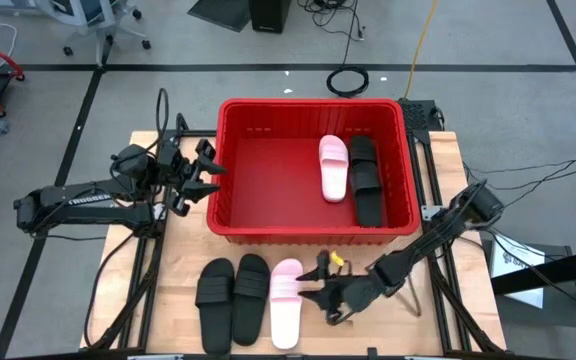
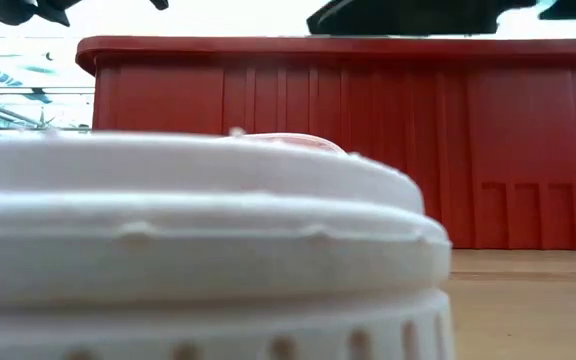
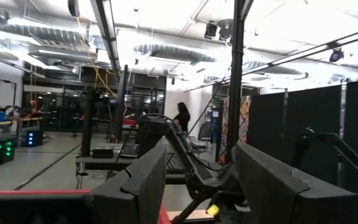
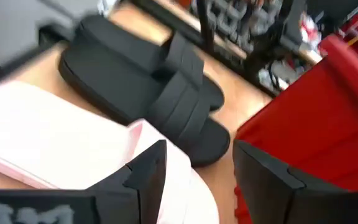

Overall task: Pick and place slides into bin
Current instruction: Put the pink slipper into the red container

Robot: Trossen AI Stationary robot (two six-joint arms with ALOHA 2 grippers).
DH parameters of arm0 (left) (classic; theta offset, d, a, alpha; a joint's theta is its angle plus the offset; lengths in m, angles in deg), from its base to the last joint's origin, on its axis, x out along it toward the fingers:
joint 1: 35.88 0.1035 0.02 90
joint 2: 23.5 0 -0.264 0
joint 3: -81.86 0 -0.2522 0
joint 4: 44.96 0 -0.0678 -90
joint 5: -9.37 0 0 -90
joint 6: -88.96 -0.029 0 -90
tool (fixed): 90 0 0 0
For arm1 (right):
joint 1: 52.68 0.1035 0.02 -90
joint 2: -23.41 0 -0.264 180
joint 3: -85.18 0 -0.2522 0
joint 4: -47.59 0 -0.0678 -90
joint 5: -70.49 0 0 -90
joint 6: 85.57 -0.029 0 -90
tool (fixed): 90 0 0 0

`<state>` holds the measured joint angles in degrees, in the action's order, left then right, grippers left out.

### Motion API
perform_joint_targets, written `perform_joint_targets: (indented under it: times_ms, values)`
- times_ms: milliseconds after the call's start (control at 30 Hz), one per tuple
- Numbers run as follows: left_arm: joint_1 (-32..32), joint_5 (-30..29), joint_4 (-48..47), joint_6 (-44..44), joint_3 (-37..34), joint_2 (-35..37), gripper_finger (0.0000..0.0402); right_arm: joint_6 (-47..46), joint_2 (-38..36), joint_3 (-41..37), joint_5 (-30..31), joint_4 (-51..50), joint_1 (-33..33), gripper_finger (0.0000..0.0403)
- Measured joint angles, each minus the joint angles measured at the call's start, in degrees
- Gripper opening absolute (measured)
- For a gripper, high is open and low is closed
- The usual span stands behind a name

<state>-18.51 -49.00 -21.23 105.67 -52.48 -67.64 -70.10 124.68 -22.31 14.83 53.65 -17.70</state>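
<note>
Pale pink slide (image 2: pixel 198 250) fills the low view's foreground, lying on the wooden table (image 1: pixel 448 320) in front of the red bin (image 1: pixel 230 205), beside two black slides (image 1: pixel 233 295). Right gripper (image 1: pixel 320 285) hovers at this pink slide's bin-side end, fingers (image 4: pixel 145 171) parted, holding nothing. Inside the bin lie another pink slide (image 1: pixel 333 166) and black slides (image 1: pixel 365 178). Left gripper (image 1: pixel 208 172) waits at the bin's left wall, fingers apart and empty.

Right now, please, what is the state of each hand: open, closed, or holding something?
Left hand: open, holding nothing, at the left rim of the bin.
Right hand: open, holding nothing, beside the pink slide on the table.
</note>
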Motion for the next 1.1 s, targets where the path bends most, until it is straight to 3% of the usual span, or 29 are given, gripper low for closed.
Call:
perform_joint_targets:
  times_ms: [133, 400, 1100]
  values:
    - [-1.2, -0.2, 0.0, -0.2, 0.0, 0.0, 0.0198, -3.0, 5.7, 8.5, 1.3, -9.8, 0.0, 0.0175]
    - [-2.8, -0.2, 0.0, -0.4, 0.0, 0.0, 0.0198, -5.8, 10.8, 18.2, 4.0, -18.1, 2.3, 0.0171]
    - [-3.3, -2.4, 0.1, -1.0, 0.0, 0.0, 0.0198, -10.5, 18.0, 19.1, 7.4, -24.8, 0.4, 0.0172]
